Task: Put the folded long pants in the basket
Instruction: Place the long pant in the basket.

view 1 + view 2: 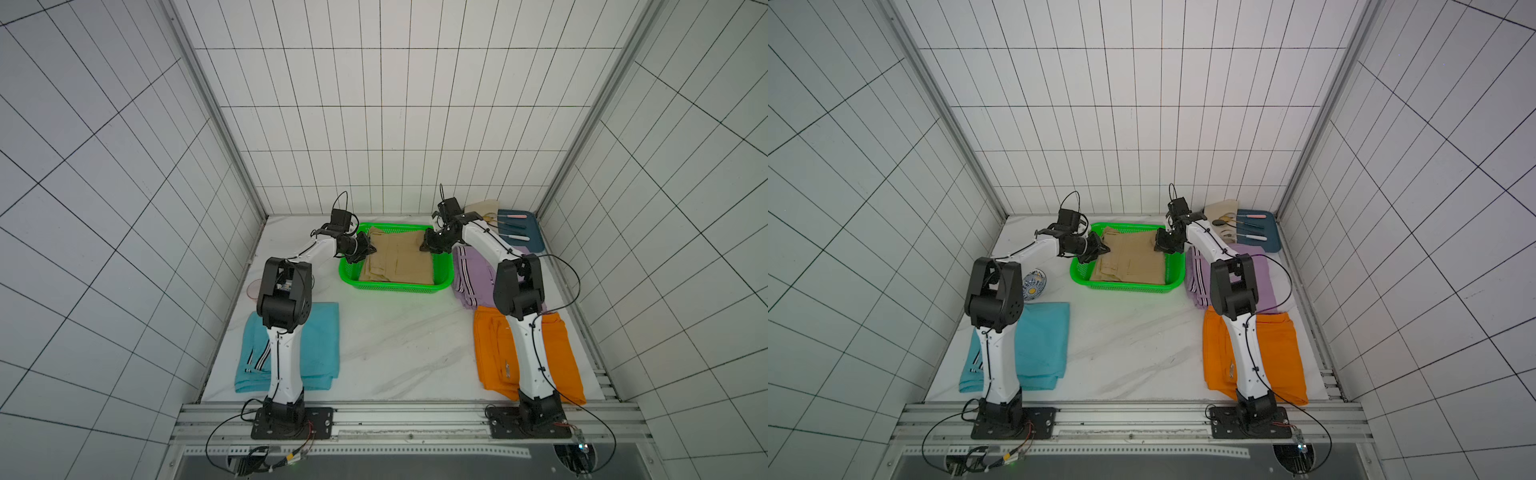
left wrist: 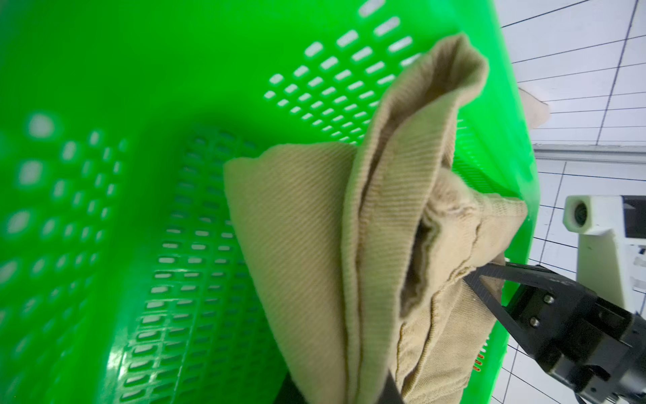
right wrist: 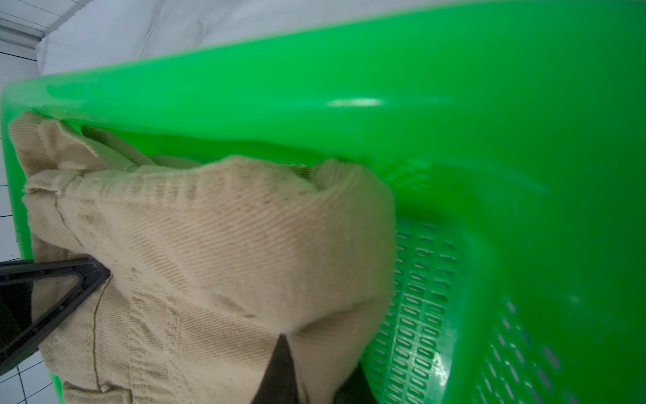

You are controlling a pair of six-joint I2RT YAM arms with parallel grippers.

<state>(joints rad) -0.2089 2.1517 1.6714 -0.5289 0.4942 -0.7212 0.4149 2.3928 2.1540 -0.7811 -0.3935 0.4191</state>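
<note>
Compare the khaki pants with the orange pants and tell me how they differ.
Place: the khaki pants sit in the basket; the orange pants lie on the table by the right arm's base.
Grip: the left claw and right claw pinch the khaki pants at opposite sides; no claw touches the orange pants.
Colour: the khaki pants are dull tan, the orange pants bright.
Both are folded.

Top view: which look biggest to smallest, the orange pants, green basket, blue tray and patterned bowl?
Largest, too alike to rank: orange pants and green basket; the pants lie nearer the camera.
Next: blue tray.
Smallest: patterned bowl.
</note>
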